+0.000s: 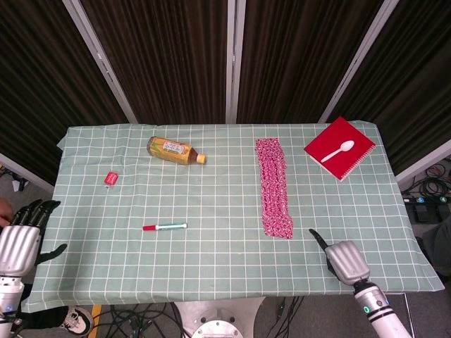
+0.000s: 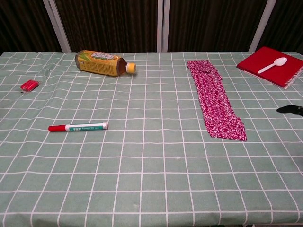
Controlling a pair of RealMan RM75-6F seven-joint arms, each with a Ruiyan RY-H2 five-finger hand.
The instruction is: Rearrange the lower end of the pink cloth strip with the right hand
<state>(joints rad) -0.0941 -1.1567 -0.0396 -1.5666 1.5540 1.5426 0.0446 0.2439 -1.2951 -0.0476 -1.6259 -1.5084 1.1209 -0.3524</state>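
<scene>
Pink cloth strip (image 1: 273, 186) lies flat on the table (image 1: 211, 260) — right hand (image 1: 342, 258) near its lower end, empty, one finger outstretched; left hand (image 1: 20, 236) spread, empty.

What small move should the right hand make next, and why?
Probably move the right hand further left and slightly up the table toward the lower end of the pink patterned cloth strip. The hand holds nothing and sits apart from the strip, near the table's front edge, with bare green checked tablecloth between them.
</scene>
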